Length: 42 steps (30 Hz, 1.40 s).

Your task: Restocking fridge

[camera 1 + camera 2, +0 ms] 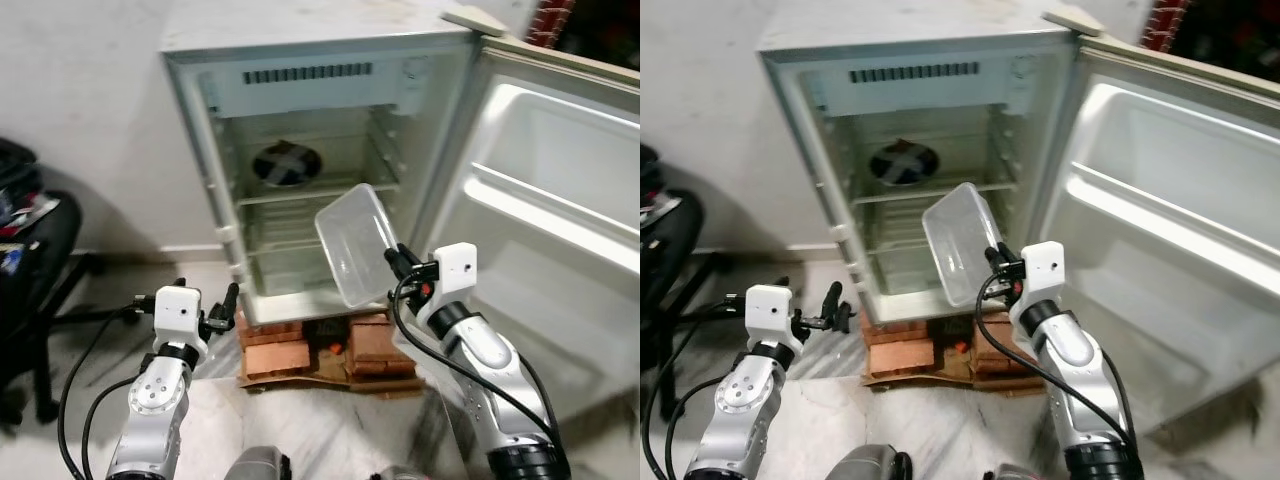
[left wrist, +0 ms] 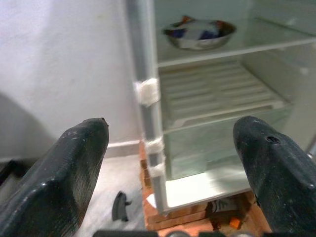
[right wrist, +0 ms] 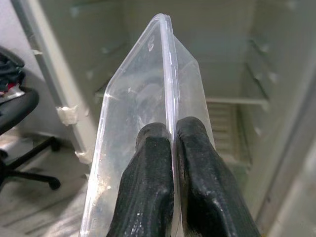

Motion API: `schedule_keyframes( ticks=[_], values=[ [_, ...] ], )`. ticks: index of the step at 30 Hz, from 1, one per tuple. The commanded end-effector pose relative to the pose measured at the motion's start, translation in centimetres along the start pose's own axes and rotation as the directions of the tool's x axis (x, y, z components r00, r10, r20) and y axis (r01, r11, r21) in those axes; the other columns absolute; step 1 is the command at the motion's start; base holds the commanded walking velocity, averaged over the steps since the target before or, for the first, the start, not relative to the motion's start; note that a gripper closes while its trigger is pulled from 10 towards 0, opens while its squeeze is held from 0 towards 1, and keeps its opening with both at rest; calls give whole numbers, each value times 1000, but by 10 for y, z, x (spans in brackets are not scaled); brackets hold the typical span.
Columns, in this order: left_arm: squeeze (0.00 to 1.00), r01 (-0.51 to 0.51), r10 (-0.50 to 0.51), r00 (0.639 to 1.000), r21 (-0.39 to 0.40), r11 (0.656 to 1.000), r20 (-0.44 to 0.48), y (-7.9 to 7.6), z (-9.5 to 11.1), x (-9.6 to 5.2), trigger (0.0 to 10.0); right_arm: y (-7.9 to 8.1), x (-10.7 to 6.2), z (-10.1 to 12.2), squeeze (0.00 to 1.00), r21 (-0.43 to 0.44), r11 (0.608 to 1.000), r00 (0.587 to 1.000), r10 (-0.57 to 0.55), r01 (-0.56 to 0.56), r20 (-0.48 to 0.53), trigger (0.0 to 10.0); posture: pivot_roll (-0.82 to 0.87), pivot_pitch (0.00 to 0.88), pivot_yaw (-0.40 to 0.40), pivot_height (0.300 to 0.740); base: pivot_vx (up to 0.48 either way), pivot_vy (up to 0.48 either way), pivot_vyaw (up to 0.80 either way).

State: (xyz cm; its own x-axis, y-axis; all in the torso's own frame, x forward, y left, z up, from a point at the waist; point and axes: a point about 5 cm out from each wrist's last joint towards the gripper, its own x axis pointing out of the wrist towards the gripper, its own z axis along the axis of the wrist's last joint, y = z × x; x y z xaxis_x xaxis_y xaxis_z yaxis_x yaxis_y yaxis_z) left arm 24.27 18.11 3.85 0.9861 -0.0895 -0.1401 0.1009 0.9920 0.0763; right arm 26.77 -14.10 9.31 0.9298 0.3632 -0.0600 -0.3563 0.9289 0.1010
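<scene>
A small white fridge [image 1: 300, 60] stands open in front of me on a stack of bricks [image 1: 290, 352]. Its door [image 1: 560, 190] is swung wide to the right. My right gripper [image 1: 400, 262] is shut on the rim of a clear empty plastic container [image 1: 355, 240], which it holds tilted before the fridge's lower shelves. In the right wrist view, both fingers [image 3: 148, 163] pinch the container [image 3: 133, 98] edge-on. My left gripper [image 1: 207, 288] is open and empty, low by the fridge's left front edge. A metal bowl [image 2: 200, 33] sits on the glass shelf inside.
A black office chair [image 1: 40, 260] stands at the left by the wall. The door's inner shelves [image 1: 540, 215] jut out on the right. A small black object [image 2: 120, 205] lies on the floor beside the bricks.
</scene>
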Motion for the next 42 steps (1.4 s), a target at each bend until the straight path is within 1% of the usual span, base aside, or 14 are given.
schedule_keyframes(
  ticks=[1,6,10,15,22,30,33,40,42],
  values=[
    [0,-16,16,1000,9,1000,-2,5,0,-2,10000,2,3,5,0,-3,1000,1000,1,-1,24,10000,16,31,7,740,0,0,681],
    [0,-9,9,1000,7,1000,-1,7,0,-3,10000,0,3,3,0,4,1000,1000,-10,9,19,10000,17,33,6,740,0,0,540],
    [0,-16,16,1000,2,1000,23,11,5,-1,10000,-1,6,7,0,-8,1000,999,-26,26,26,10000,24,36,7,740,0,0,0],
    [0,-5,5,1000,3,1000,12,10,2,-3,10000,-1,7,6,0,-10,999,999,-37,37,27,10000,25,37,7,740,0,57,0],
    [0,0,0,1000,1,1000,6,8,0,-5,10000,-4,4,5,0,-12,999,999,-45,45,21,10000,20,40,7,740,276,300,0],
    [0,7,-7,1000,3,1000,5,7,0,-4,10000,-5,4,5,0,-15,999,999,-45,45,22,10000,20,40,6,740,281,276,0],
    [0,10,-10,1000,5,1000,2,6,0,-4,10000,-5,4,5,0,-14,999,999,-47,48,23,10000,20,42,6,740,258,0,0],
    [0,17,-17,1000,7,1000,-1,6,-1,-4,10000,-5,4,5,0,-10,998,998,-56,56,26,10000,19,42,8,740,0,0,0],
    [0,23,-23,1000,5,1000,3,5,0,-4,10000,-6,4,5,0,-10,998,998,-58,58,26,10000,19,42,9,740,262,0,0]
  ],
)
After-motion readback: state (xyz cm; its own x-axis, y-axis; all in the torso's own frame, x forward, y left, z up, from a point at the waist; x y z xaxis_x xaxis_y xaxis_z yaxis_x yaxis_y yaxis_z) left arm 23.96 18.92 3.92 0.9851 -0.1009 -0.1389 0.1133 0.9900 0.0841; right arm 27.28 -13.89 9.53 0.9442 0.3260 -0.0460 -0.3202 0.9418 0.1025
